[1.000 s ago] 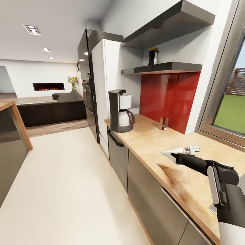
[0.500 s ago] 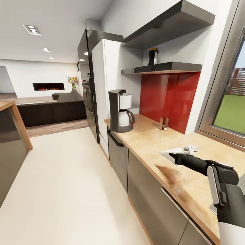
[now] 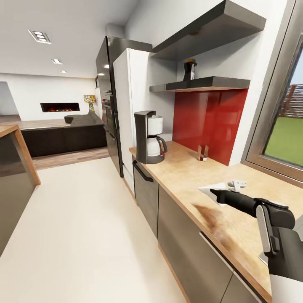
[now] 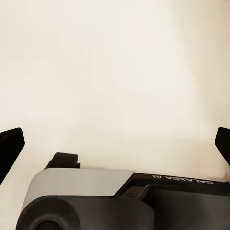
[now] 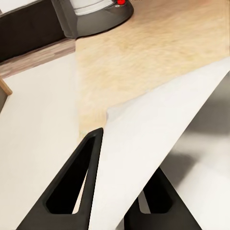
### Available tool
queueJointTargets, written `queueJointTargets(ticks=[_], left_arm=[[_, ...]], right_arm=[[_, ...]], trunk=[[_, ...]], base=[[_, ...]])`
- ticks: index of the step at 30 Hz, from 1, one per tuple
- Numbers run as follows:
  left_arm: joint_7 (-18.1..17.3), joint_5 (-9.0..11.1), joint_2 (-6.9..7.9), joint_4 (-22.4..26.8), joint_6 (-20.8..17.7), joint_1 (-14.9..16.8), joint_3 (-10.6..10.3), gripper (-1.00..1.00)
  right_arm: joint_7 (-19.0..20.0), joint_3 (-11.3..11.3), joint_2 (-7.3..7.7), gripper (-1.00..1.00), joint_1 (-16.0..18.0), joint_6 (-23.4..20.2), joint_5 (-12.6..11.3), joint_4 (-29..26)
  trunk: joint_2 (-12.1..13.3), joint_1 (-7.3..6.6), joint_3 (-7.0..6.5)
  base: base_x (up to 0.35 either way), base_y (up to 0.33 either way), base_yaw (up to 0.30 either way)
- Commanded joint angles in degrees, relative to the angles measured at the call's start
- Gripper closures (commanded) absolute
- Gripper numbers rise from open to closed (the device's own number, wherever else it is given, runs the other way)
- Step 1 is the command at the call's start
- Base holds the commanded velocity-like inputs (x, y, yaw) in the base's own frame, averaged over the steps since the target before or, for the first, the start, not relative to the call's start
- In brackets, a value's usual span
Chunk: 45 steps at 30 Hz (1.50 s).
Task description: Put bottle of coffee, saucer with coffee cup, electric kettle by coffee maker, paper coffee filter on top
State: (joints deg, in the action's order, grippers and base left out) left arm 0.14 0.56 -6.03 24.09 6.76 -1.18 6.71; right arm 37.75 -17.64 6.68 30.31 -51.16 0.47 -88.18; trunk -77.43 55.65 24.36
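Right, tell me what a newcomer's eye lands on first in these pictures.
First, the right gripper low over the countertop, shut on the paper coffee filter, a white sheet between its fingers. Next, the coffee maker at the counter's far end by the white fridge. Above, the bottle of coffee stands on the kitchen shelf over the red backsplash.

The one readable text is the brand "GALAXEA" in pale capitals on the dark housing of the left arm (image 4: pixel 182 189), at about 5 o'clock in the left wrist view (it stands upside down there). The bottle of coffee (image 3: pixel 190 70) on the kitchen shelf (image 3: pixel 202 83), near 1 o'clock in the head view, has a white label too small to read.
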Motion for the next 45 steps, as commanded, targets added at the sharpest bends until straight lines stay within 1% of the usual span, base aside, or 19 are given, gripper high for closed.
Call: queueJointTargets(ticks=[1,2,3,5,8,11,14,20,25,28,35,37,45], left_arm=[[0.02,0.06,-0.04,0.08,0.05,-0.01,0.15,-1.00],[0.02,0.06,-0.04,0.08,0.06,-0.02,0.15,-1.00],[0.03,0.06,-0.04,0.08,0.07,0.00,0.15,-1.00],[0.00,0.06,-0.04,0.08,0.05,-0.02,0.15,-1.00],[0.02,0.06,-0.04,0.08,0.05,-0.02,0.15,-1.00],[0.01,0.06,-0.04,0.08,0.07,0.01,0.15,-1.00],[0.02,0.06,-0.04,0.08,0.06,0.00,0.15,-1.00],[0.02,0.06,-0.04,0.08,0.07,-0.01,0.15,-1.00],[0.01,0.06,-0.04,0.08,0.09,-0.01,0.16,-1.00],[0.00,0.06,-0.04,0.08,0.09,0.00,0.17,-1.00],[-0.03,0.06,-0.04,0.08,0.09,0.01,0.15,-1.00],[-0.14,0.14,-0.21,-0.09,0.20,-0.05,0.15,-1.00],[-0.14,0.14,-0.21,-0.09,0.19,-0.05,0.15,-1.00]], right_arm=[[-2.07,-0.09,-0.03,1.00,0.05,-0.39,-0.08,-0.04],[-3.42,-0.09,-0.04,1.00,0.05,-0.36,-0.06,-0.06],[-6.07,-0.10,-0.06,1.00,0.04,-0.32,-0.06,-0.08],[-9.07,-0.09,-0.13,1.00,0.04,-0.29,-0.09,-0.09],[-11.28,-0.08,-0.24,1.00,0.04,-0.27,-0.11,-0.12],[-12.05,-0.09,-0.25,1.00,0.05,-0.28,-0.12,-0.12],[-12.22,-0.08,-0.26,1.00,0.06,-0.33,-0.14,-0.11],[-11.57,-0.01,-0.20,1.00,0.05,-0.56,-0.94,-0.07],[-7.78,0.11,-0.18,1.00,0.03,-0.67,-1.65,-0.06],[-7.00,0.04,-0.17,1.00,0.04,-0.69,-1.73,-0.06],[-6.46,0.27,-0.21,1.00,0.02,-0.63,-1.79,-0.06],[-6.29,0.56,-0.44,1.00,0.08,-0.08,-1.62,0.20],[-6.29,0.56,-0.44,1.00,0.08,-0.08,-1.62,0.20]], trunk=[[-0.03,0.00,0.05],[-0.03,0.00,0.05],[-0.03,0.00,0.05],[-0.03,0.00,0.05],[-0.03,0.00,0.05],[-0.03,0.00,0.05],[-0.03,0.00,0.05],[-0.03,0.00,0.05],[-0.03,0.00,0.05],[-0.03,0.00,0.05],[-0.03,0.00,0.05],[-0.03,0.00,0.05],[-0.03,0.00,0.05]], base=[[0.000,0.000,0.000],[0.000,0.000,0.000],[0.000,0.000,0.000],[0.000,0.000,0.000],[0.000,0.000,0.000],[0.000,0.000,0.000],[0.000,0.000,0.000],[0.000,0.000,0.000],[0.000,0.000,0.000],[0.000,0.000,0.000],[0.000,0.000,0.000],[0.000,0.000,0.000],[0.000,0.000,0.000]])
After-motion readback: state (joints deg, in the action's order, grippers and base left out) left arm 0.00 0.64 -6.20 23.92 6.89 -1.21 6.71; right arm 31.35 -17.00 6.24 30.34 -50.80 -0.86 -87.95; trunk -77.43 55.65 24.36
